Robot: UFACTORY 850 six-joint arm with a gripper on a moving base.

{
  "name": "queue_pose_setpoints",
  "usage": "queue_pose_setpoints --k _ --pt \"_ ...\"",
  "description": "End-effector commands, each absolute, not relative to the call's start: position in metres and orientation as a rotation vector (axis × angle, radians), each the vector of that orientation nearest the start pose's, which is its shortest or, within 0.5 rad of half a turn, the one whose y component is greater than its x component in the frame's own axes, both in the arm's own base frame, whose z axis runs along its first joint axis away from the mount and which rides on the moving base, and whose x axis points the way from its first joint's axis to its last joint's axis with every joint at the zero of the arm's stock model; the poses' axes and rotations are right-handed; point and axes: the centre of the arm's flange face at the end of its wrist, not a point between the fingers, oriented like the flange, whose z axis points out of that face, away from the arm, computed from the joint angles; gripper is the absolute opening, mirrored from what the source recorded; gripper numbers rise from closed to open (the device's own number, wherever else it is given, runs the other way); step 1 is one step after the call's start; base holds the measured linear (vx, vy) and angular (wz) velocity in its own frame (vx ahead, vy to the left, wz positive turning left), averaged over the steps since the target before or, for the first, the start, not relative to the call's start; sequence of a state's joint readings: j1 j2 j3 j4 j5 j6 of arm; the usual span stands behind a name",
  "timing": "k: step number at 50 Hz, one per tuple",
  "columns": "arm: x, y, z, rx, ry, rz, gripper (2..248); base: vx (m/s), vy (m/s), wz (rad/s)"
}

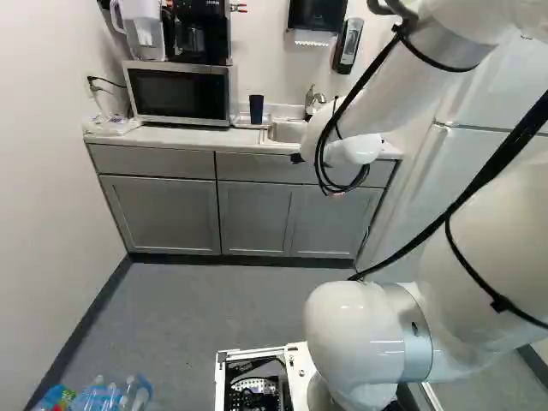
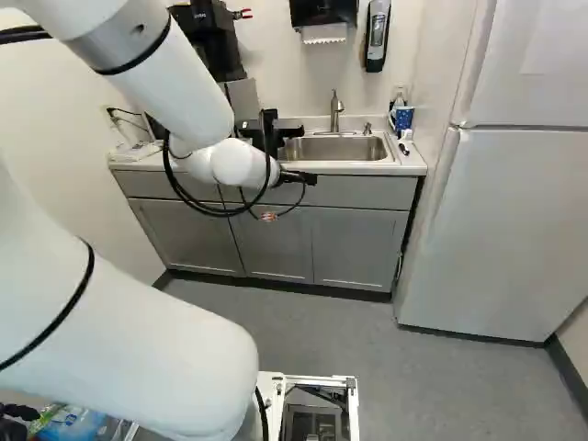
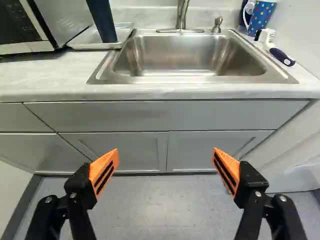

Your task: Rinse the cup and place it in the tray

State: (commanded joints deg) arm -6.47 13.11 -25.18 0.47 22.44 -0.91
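From behind the arm [image 1: 368, 338], both base views look ahead and downward. The wrist view faces the same sink [image 3: 187, 52] from nearer.

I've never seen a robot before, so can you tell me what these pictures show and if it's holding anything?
The big white machine is a robot arm. Two pictures come from cameras on its base, behind the arm, one on each side. The third comes from its wrist, looking along its end effector, which works like a hand. Its two fingers are spread apart, with nothing between them.

Ahead is a counter with a metal sink. On one side of the sink, a dark cup stands in a tray, near a microwave. On the other side are a spotted cup and a brush.
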Motion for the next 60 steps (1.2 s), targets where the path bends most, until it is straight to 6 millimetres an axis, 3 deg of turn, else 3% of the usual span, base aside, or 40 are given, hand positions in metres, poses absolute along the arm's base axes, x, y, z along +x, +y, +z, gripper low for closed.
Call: queue_pose_setpoints --k 28,60 --pt "0.323 -0.018 0.407 -2.663 0.069 -1.730 247 0.000 0.000 0.000" --pt "0.285 -0.004 0.376 -2.585 0.017 -1.801 247 0.000 0.000 0.000"
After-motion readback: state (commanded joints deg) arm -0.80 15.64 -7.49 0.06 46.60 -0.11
